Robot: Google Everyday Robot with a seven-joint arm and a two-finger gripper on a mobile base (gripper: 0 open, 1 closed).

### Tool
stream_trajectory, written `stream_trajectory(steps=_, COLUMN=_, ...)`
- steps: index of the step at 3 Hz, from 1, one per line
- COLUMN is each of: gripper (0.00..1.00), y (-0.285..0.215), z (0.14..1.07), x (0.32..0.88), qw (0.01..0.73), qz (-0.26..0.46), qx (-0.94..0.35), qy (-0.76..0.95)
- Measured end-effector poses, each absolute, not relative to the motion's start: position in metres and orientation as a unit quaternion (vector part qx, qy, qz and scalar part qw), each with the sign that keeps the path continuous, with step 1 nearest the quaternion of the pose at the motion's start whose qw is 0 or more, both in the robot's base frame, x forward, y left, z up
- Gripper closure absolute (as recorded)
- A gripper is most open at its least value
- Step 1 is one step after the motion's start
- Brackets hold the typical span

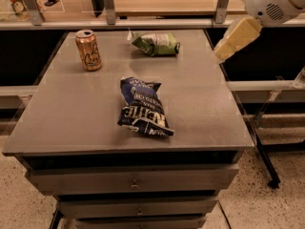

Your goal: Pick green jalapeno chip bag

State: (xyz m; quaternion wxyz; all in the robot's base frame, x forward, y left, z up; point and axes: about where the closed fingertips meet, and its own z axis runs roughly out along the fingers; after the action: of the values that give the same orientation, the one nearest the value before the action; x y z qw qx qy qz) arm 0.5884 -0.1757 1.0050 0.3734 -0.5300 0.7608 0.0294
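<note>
The green jalapeno chip bag (156, 43) lies crumpled at the far middle of the grey table top (71, 113), with a pale whitish patch on it. My gripper (224, 53) comes in from the upper right, pale yellow, hanging above the table's far right edge. It is to the right of the green bag and apart from it, holding nothing I can see.
A dark blue chip bag (142, 108) with white lettering lies in the middle of the table. A gold soda can (88, 49) stands upright at the far left. A shelf rail (143, 23) runs behind the table. Drawers (131, 182) sit below the front edge.
</note>
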Motion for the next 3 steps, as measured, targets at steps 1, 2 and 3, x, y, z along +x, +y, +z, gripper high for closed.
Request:
stream_trajectory(steps=1, gripper=0.00, y=-0.165, z=0.992, x=0.610, qw=0.379, qz=0.050, qx=-0.547, qy=0.745)
stream_trajectory(steps=2, gripper=0.00, y=-0.157, z=0.981, x=0.634, qw=0.384, qz=0.069, qx=-0.554, qy=0.735)
stream_trajectory(steps=3, gripper=0.00, y=-0.156, z=0.971, x=0.654, qw=0.390, qz=0.103, qx=-0.549, qy=0.733)
